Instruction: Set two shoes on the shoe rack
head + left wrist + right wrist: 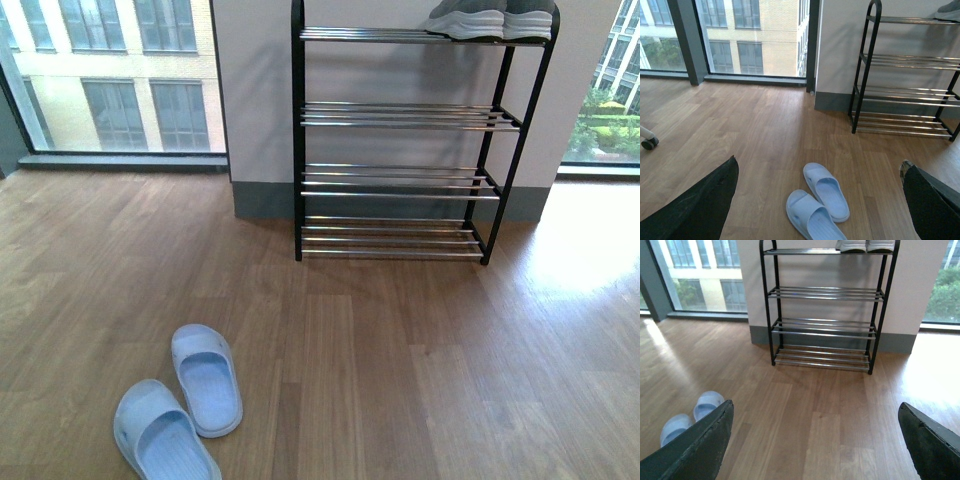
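Standing against a wall (262, 100), the shoe rack (400, 118) faces sandals (206, 382) across floorboards (400, 360).

The grey sneakers (488, 20) on the shoe rack's (400, 116) top shelf are cut off by the front view's upper edge. The nearer slide sandal (160, 438) runs off the bottom edge. In the right wrist view a finger (700, 445) of the right gripper (815, 405) hides part of both sandals. What may be a caster wheel (648, 142) is cropped at the left wrist view's edge.
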Controlling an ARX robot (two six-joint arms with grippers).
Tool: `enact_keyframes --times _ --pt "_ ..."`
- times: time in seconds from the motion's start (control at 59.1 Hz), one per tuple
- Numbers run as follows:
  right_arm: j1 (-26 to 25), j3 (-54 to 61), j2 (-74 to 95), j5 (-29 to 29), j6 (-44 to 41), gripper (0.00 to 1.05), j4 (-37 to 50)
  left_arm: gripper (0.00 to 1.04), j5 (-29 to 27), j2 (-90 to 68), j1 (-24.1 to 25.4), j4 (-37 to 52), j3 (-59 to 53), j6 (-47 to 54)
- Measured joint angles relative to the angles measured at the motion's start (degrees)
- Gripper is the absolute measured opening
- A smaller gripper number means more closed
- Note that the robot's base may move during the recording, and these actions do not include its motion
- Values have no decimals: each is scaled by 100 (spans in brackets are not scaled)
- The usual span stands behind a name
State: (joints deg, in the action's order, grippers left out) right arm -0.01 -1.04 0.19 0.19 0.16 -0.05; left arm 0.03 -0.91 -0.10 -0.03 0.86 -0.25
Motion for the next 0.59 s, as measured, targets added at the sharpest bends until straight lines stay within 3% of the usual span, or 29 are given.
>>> enact_keyframes --times 0.592 --pt "-2 0 4 -20 0 95 0 95 -17 0 -2 0 0 0"
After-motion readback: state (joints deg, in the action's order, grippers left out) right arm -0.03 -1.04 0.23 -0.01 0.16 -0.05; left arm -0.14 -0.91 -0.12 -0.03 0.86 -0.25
